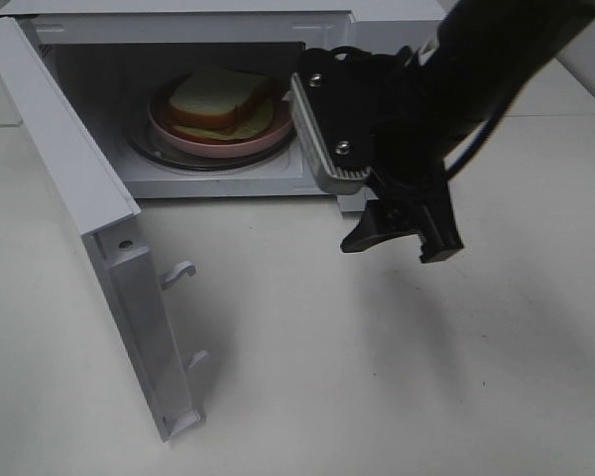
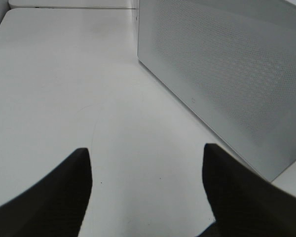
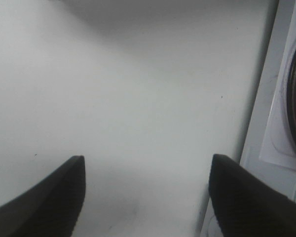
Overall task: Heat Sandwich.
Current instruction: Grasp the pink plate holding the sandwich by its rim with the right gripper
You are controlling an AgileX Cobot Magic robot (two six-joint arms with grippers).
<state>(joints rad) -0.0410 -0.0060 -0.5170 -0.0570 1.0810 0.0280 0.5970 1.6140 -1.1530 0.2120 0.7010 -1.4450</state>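
Right tool (image 1: 397,246), wide and empty, in front of microwave (image 1: 228,188); left tool (image 2: 145,148) wide beside it; sandwich (image 1: 216,99) inside for heating.

Robotics lab bench, probably; little of room shows. Plain white desk (image 1: 377,377), white microwave (image 1: 228,186) standing open at far edge, black cabled robot arm (image 1: 496,50) poised above.

The sandwich (image 1: 216,101) is laid flat on a pink plate (image 1: 228,146) inside the open microwave (image 1: 228,183), far left. White bread and a pale filling are shown.
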